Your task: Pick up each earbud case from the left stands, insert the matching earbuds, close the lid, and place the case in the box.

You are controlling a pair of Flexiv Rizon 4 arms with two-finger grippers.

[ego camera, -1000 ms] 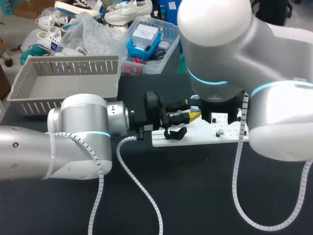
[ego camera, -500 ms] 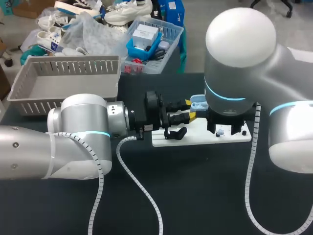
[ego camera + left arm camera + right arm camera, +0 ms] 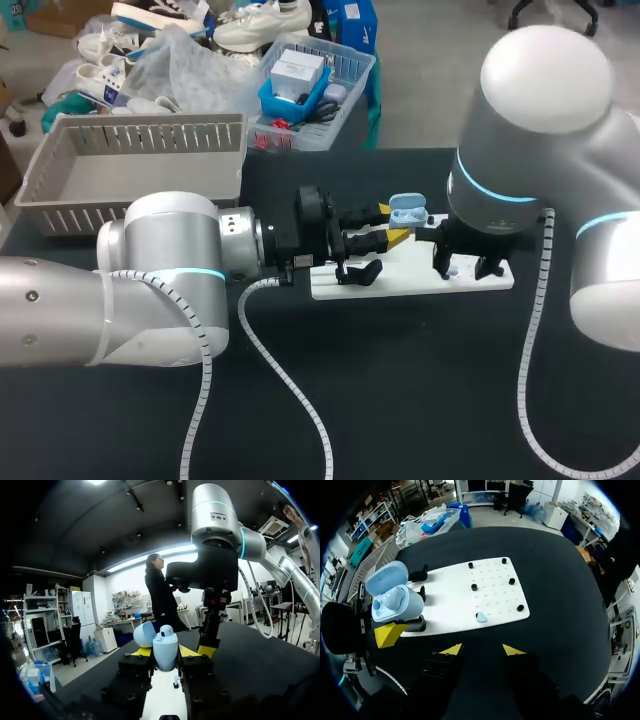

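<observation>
Since the earlier frames, the right arm (image 3: 545, 80) has swung off toward the right side of the frame. Its big round joint no longer covers the middle of the bench (image 3: 400, 400). The left arm (image 3: 170, 260) has stayed where it was.

The left gripper (image 3: 392, 225) squeezes the light blue earbud case (image 3: 406, 210) between its two fingers, one on each side. In the left wrist view the case (image 3: 165, 650) stands upright between the yellow tips. Its lid (image 3: 144, 634) is open and tipped back. The case is near the middle of the frame, just over the white board (image 3: 400, 282). It is hard to make out what sits inside it.

The right gripper (image 3: 468, 266) points down over the right end of the board. From above, its yellow tips are hidden under the arm. In the right wrist view the right gripper (image 3: 482, 650) has its fingers (image 3: 452, 649) partly open, with nothing between them. Ahead of them one small blue earbud (image 3: 481, 617) lies on the board (image 3: 450, 595), among black pegs (image 3: 474, 587).

The left arm comes in low from the left edge and lies almost flat, pointing right. The right arm comes in from the right edge, rises, then bends straight down.

The gray box (image 3: 150, 122) sits in the upper left of the frame, well apart from the case.
</observation>
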